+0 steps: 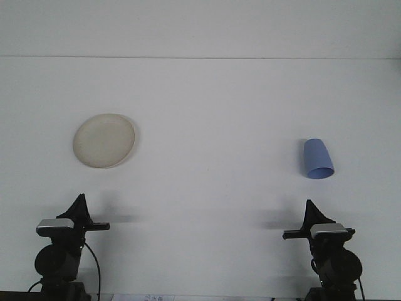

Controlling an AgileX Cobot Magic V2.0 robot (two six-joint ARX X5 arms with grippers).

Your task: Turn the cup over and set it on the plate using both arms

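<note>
A cream round plate (104, 140) lies on the white table at the left. Far to its right is a light blue cup (317, 158), its narrow end pointing away and its wide rim toward me; it looks tipped over or upside down. My left gripper (80, 202) rests low at the near left, below the plate, shut and holding nothing. At the near right, just below the cup, my right gripper (309, 207) is also shut and holds nothing. Neither gripper touches the plate or the cup.
The white table (213, 125) runs back to a pale wall at the far edge. Both arm bases stand at the bottom corners, and a wide stretch of table separates plate and cup.
</note>
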